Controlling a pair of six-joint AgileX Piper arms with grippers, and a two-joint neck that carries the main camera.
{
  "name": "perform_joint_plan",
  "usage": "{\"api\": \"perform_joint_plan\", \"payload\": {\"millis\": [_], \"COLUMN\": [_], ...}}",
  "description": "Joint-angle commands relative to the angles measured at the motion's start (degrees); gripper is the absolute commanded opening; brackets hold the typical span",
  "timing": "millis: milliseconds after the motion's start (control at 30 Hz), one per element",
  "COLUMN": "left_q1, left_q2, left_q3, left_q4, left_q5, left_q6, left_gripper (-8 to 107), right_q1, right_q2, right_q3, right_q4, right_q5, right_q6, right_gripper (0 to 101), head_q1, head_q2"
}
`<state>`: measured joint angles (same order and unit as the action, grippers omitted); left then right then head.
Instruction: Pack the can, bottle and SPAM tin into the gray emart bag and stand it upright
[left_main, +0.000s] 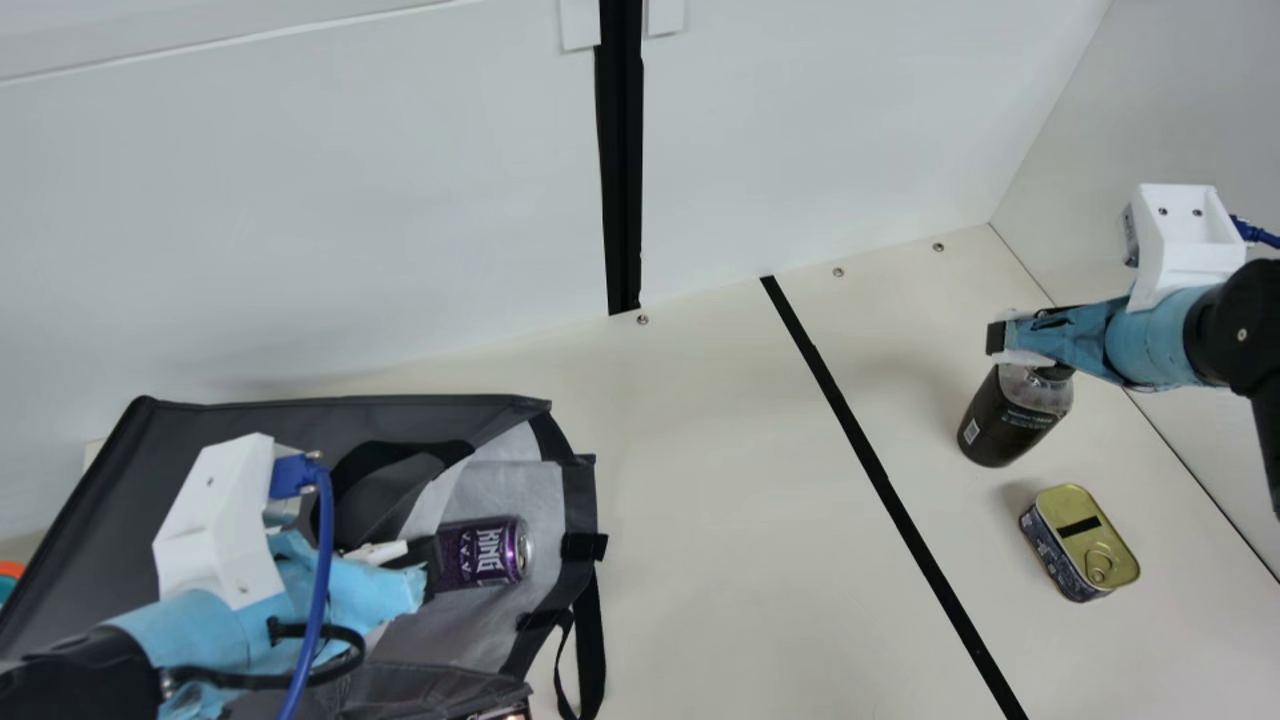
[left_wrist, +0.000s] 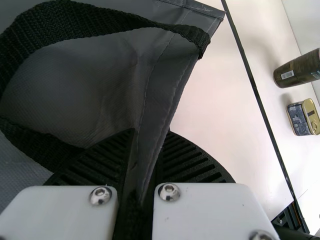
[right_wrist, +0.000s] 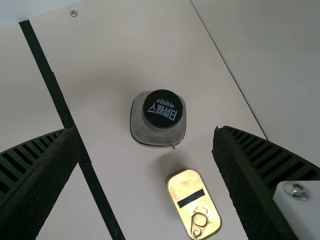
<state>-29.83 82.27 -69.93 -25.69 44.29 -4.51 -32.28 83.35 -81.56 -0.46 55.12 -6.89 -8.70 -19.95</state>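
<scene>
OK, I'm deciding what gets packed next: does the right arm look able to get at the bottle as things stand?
Probably yes: the right gripper hangs open over the bottle, with nothing visible between them, and the tin stands apart from the bottle.

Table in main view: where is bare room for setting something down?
Widest, between gray bag and black strip; smaller, between strip and bottle or tin. Crowded: bag mouth, with can and left pincer; around bottle, near right pincer.

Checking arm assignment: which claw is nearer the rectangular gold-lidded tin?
Right. Right claw hovers above and beyond the tin; left claw is across the black tape line, pinching the gray fabric bag.
</scene>
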Motion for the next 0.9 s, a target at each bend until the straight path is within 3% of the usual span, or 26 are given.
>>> {"api": "perform_joint_plan", "payload": {"millis": [0, 333, 867], "left_q1": [0.0, 0.0, 0.0], "left_q2": [0.0, 0.0, 0.0], "left_q3": [0.0, 0.0, 0.0], "left_q4": [0.0, 0.0, 0.0], "left_q5": [0.0, 0.0, 0.0], "left_q6": [0.0, 0.0, 0.0], "left_gripper": [-8, -8, -8], "right_q1": [-0.18, -1.29, -1.61], "right_q2": [1.09, 6.26, 12.74], "right_q3": [-0.29, -2.86, -8.77], "right_q4": [0.52, 1.78, 2.16], "right_q5": [-0.2, -0.23, 4.06], "right_q6": [-0.24, -0.74, -0.05], "right_gripper": [95, 95, 95], "head_q1": [-1.3, -1.3, -1.3], "head_q2": [-0.05, -0.05, -0.05]}}
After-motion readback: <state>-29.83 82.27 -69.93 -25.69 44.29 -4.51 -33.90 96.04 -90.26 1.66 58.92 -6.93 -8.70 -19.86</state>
